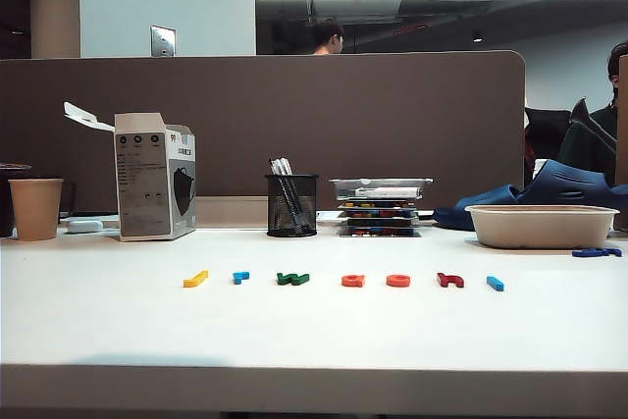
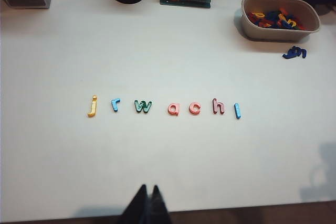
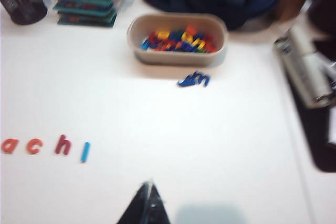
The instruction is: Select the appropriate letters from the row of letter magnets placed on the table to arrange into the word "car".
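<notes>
row of letter magnets (image 2: 164, 107) mid-frame on surface (image 2: 168, 161) in left wrist view, c (image 2: 195, 108) up and right of left gripper (image 2: 147, 188), jaws together; right gripper (image 3: 149, 184) likewise closed, c (image 3: 33, 146) far left, nearer left arm.

Right wrist view blurred throughout; the row (image 3: 44, 146) cut off at 9 o'clock, only a, c, h, l showing. Both grippers, left gripper (image 2: 147, 203) and right gripper (image 3: 149, 205), cropped at 6 o'clock, tips only. Bowl (image 1: 542, 226) contents hidden in exterior view.
</notes>
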